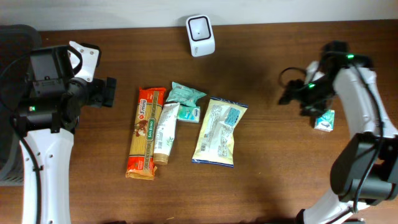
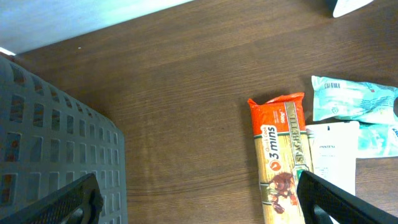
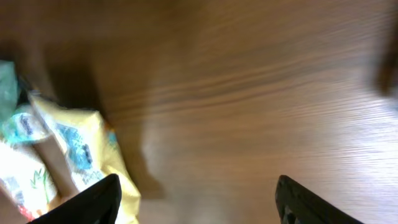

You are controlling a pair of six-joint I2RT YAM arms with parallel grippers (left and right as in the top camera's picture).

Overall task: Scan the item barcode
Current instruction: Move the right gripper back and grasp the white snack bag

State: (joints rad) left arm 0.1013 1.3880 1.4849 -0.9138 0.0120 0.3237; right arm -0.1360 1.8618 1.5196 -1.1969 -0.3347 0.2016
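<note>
**A:** Where is the small carton (image 1: 324,121) in relation to the scanner (image 1: 200,35)?

**B:** Well off to the scanner's right and nearer the table's (image 1: 267,180) front edge. It lies on the wood on its own.

**A:** And the right gripper (image 1: 290,94)?

**B:** It's between the scanner and the carton, closer to the carton. The fingers point back towards the scanner's side, so the carton sits behind them, beside the wrist, and not between the fingers. From overhead I can't tell whether the arm touches it.

**A:** Is the gripper holding anything?

**B:** No. In the wrist view the two fingers stand wide apart, with only bare wood between them. The picture is blurred.

**A:** What about the left gripper (image 1: 109,92)?

**B:** It's left of the scanner and further forward. It is spread wide and empty, and its fingers frame bare table and part of the spaghetti packet. A grey slatted basket (image 2: 56,155) lies beside it, on the side away from the scanner.

**A:** What else is there?

**B:** There's a cluster in front of the scanner:
- an orange spaghetti packet (image 1: 142,132), furthest to the scanner's left
- a white tube (image 1: 165,134) touching the packet
- two teal pouches (image 1: 185,93) at the tube's scanner end
- a yellow snack bag (image 1: 219,130), almost straight in front of the scanner

All of it is well apart from the carton.
</note>
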